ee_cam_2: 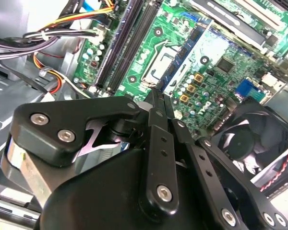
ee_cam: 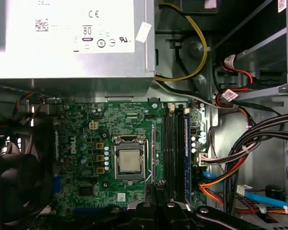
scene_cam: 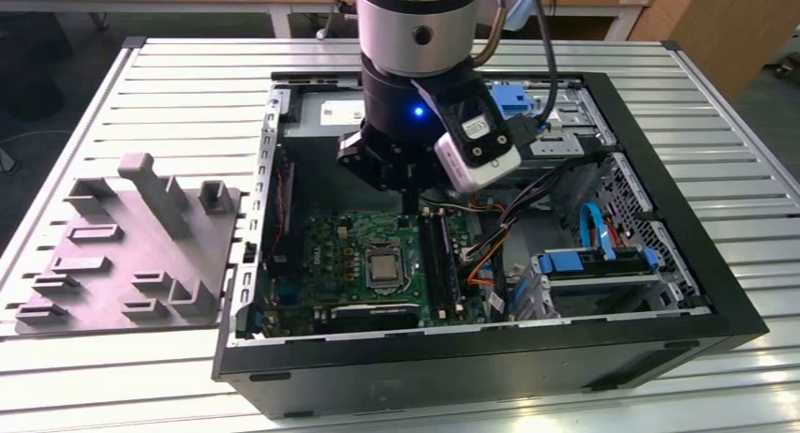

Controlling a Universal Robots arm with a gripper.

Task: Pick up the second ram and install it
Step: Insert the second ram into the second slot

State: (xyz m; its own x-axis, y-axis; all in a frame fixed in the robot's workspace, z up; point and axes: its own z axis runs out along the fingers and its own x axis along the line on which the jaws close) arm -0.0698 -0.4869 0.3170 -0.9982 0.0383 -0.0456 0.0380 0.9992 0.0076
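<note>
Pickup done: end effector [ee_cam_2: 157, 98] pinched narrow on second ram [ee_cam_2: 185, 60], centre of second wrist view | I hold it over motherboard [ee_cam: 110, 115] | another stick [ee_cam: 187, 153] sits seated | insertion left, I judge.

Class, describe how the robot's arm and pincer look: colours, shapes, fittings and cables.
The arm is a silver-grey cylinder ending in a black wrist with a small blue light. A white rounded module sits beside it, and a dark cable trails behind. The pincer is matte black, with jointed links and silver screws.
</note>
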